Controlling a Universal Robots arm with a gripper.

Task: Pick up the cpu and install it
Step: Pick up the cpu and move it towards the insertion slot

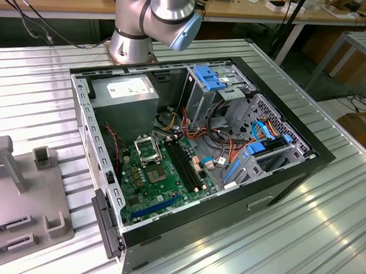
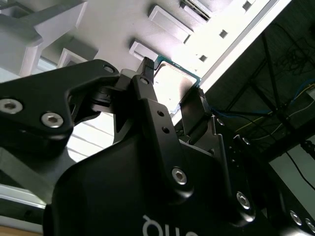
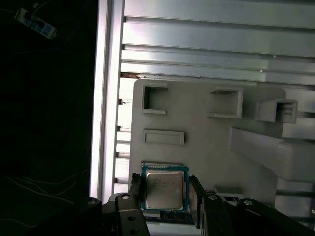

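**A:** Can any writing be read here?

**B:** No word or number can be made out. In the exterior view, the white rectangular label (image 1: 127, 86) on the grey metal power-supply box (image 1: 122, 117) carries dark print that is too small to tell.

**A:** And the chip?

**B:** In the first wrist view, the small flat square cpu (image 3: 165, 191) with a silver-grey metal top bears faint lines of engraving, too dim to make out.

**A:** What about the white marks on the tool?

**B:** In the second wrist view, white letters (image 2: 167, 227) stand on the black body of the gripper (image 2: 172, 81). They are cut off partway, so they can't be read. The green circuit board (image 1: 162, 186) shows tiny white markings, none of them legible.
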